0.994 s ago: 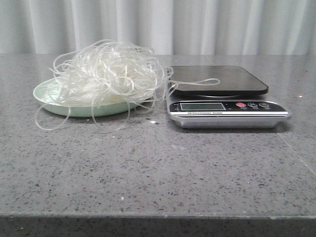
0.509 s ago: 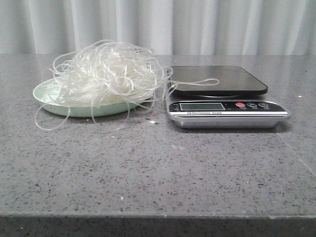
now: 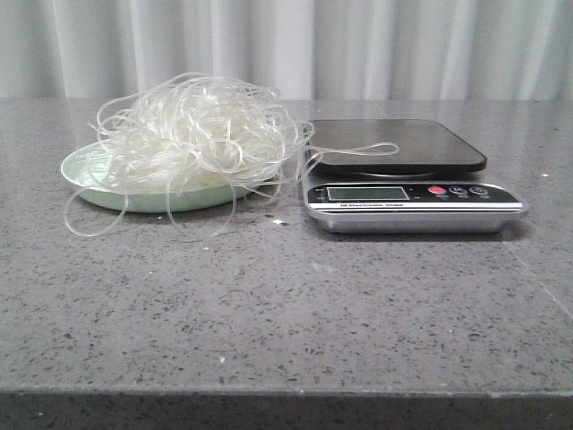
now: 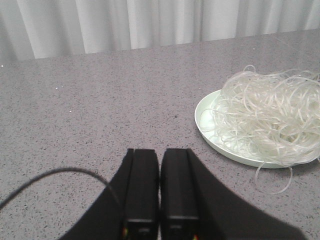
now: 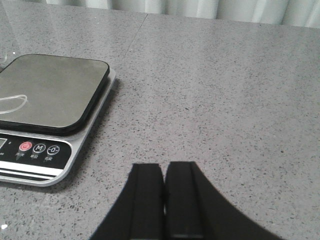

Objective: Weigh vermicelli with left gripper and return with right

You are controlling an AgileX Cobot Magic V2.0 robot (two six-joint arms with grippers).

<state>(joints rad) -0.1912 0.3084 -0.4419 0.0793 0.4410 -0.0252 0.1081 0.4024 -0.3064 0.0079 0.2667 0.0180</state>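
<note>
A grey speckled stone tabletop (image 3: 286, 305) stretches in front of a pale pleated curtain (image 3: 358, 45). On the robot's left half of the tabletop sits a pale green round plate (image 3: 81, 170), and heaped on it is the vermicelli (image 3: 192, 134), a big loose tangle of thin, glassy, whitish strands that rises well above the plate's rim. Stray loops spill over the plate's near edge onto the tabletop, and one long loop reaches across to lie on the dark platform of the digital kitchen scale (image 3: 407, 175) just beside the plate on the right. The scale has a silver body, a small display window and a red button (image 3: 436, 190) next to two dark buttons on its front panel.

Neither arm appears in the front view. In the left wrist view, the left gripper (image 4: 159, 185) hangs over bare tabletop, its black jaws pressed together with nothing between them; the plate and vermicelli lie ahead and off to one side, well apart from it. A thin dark cable (image 4: 50, 177) curves beside that gripper. In the right wrist view, the right gripper (image 5: 164, 192) likewise has its jaws closed and empty, over bare tabletop near the scale but not touching it.
</note>
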